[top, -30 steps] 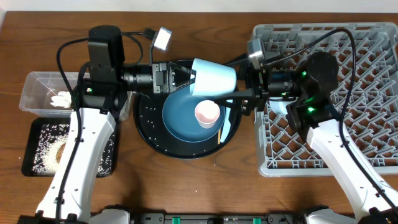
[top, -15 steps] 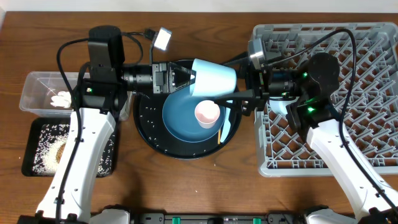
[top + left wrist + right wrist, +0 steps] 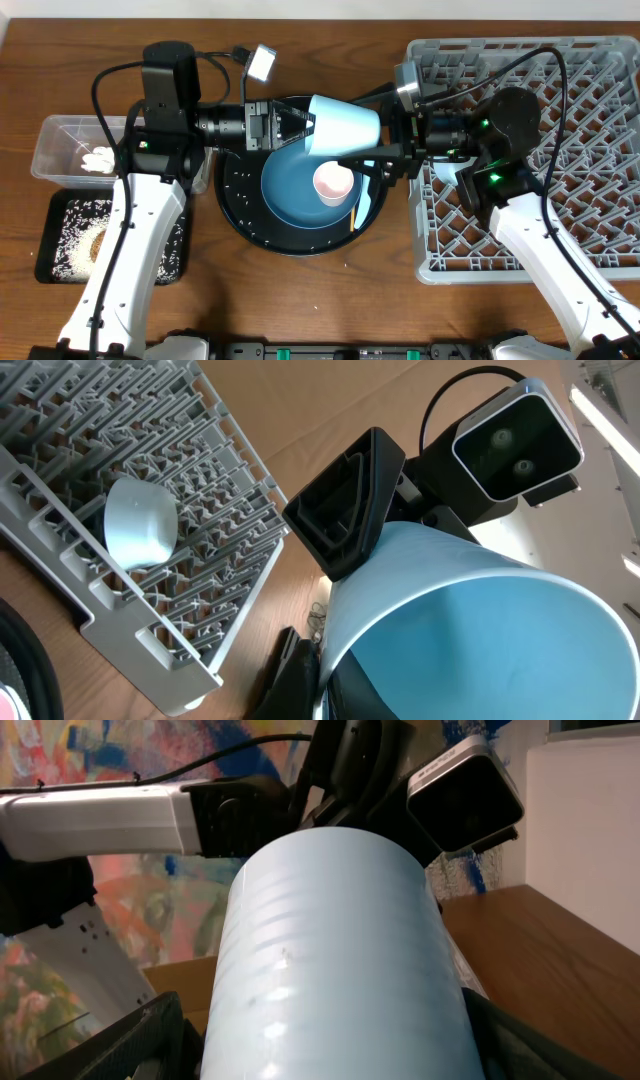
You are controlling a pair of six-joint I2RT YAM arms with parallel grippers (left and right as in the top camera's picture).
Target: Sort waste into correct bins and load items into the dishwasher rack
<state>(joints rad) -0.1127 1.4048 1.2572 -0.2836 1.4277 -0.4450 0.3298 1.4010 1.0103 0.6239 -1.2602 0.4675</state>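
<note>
The light-blue cup (image 3: 345, 125) hangs on its side above the round black tray. My left gripper (image 3: 308, 128) is shut on its rim, one finger inside the cup (image 3: 480, 630) and one outside, the left gripper (image 3: 325, 680) low in its wrist view. My right gripper (image 3: 385, 140) is open and straddles the cup's base. In the right wrist view the cup (image 3: 335, 950) fills the gap, with a finger (image 3: 150, 1040) close on each side. A pink cup (image 3: 333, 182) stands on the dark-blue plate (image 3: 285, 190). The pale-blue bowl (image 3: 140, 525) lies in the dishwasher rack (image 3: 560, 200).
The round black tray (image 3: 235, 200) under the plate carries scattered rice grains. At the left stand the clear tub (image 3: 60, 135) holding white tissue (image 3: 98, 160) and the shallow black tray (image 3: 55, 215) with rice. A thin chopstick (image 3: 354, 214) lies at the plate's right edge.
My right gripper has edged left onto the cup's base and its jaws have widened slightly. The left arm and cup have stayed still.
</note>
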